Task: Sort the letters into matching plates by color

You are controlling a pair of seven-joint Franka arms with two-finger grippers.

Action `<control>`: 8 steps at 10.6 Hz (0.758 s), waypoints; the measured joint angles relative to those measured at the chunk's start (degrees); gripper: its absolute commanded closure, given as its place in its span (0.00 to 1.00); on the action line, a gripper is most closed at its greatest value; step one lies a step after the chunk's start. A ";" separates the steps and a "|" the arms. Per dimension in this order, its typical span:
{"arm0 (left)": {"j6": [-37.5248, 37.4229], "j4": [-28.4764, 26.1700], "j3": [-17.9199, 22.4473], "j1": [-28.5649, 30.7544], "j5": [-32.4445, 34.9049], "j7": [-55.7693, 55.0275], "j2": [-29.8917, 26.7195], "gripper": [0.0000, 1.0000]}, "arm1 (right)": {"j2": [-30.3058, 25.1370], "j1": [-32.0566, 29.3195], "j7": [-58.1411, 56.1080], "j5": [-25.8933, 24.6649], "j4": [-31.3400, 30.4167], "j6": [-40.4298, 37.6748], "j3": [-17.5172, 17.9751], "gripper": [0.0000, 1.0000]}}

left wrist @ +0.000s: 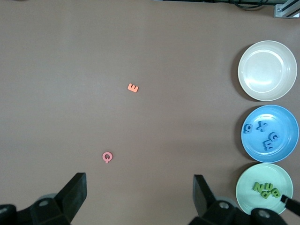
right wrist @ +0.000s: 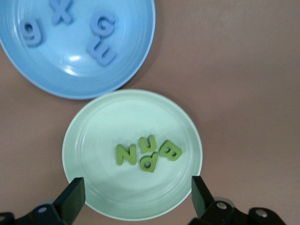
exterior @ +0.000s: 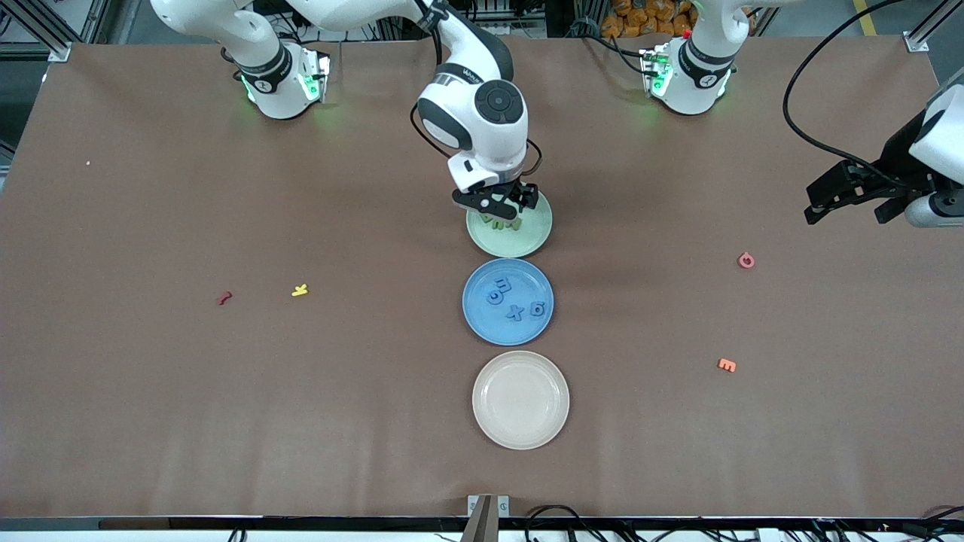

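Green letters [exterior: 503, 223] (front view) partly under right gripper [exterior: 503, 205]

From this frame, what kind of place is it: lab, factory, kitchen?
Likely a robotics lab bench: a brown-covered table with aluminium framing at its corners, cables along its edges, and foam letters sorted into a green plate and a blue plate. Right gripper open over the green plate; left gripper waits, open.

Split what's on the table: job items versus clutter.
Job: green plate with four green letters; blue plate with four blue letters; right gripper, open over the green plate.
Clutter: cream plate; red letter; yellow letter; pink letter; orange letter. Left gripper waits, open.
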 measured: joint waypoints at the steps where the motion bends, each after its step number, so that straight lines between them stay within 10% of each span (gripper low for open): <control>1: 0.00 0.00 0.00 0.00 0.00 0.14 0.01 0.00 | -0.32 -1.65 -0.17 -0.78 0.79 -0.96 0.29 0.00; 8: -0.07 -0.07 -0.03 -0.03 0.00 0.62 0.05 0.00 | -10.19 -20.65 -19.79 0.31 -0.68 -12.40 3.32 0.00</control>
